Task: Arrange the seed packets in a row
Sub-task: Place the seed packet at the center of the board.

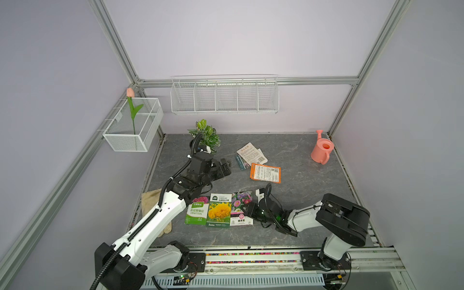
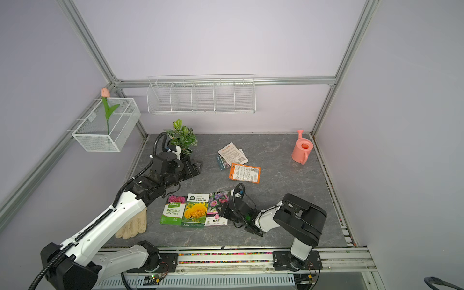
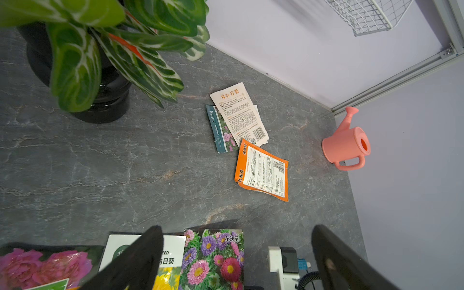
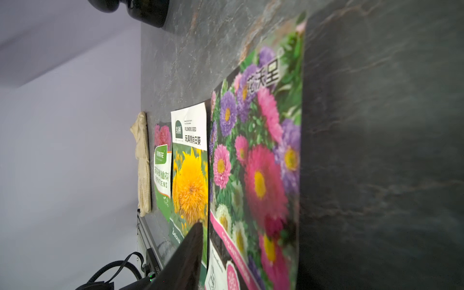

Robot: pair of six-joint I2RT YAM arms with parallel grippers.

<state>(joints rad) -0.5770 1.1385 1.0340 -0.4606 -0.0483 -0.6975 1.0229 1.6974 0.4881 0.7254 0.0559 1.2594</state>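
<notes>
Impatiens packet [image 1: 197, 213], sunflower packet [image 1: 219, 211], aster packet [image 1: 239, 204] laid edge to edge at tabletop [image 1: 308, 200] front. Further back — white-backed packet [image 1: 251, 155] stacked on teal packet [image 1: 240, 162], orange-backed packet [image 1: 265, 173] just beside. Left tool [image 1: 226, 167] spread wide, nothing held. Right tool [image 1: 249, 209] at aster packet edge — grip cannot be told.

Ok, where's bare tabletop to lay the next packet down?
Bare: the patch behind the row, between the left end effector and the orange packet; the stretch from that packet to the watering can. Crowded: glove left of the row, right end effector beside the aster packet.
</notes>
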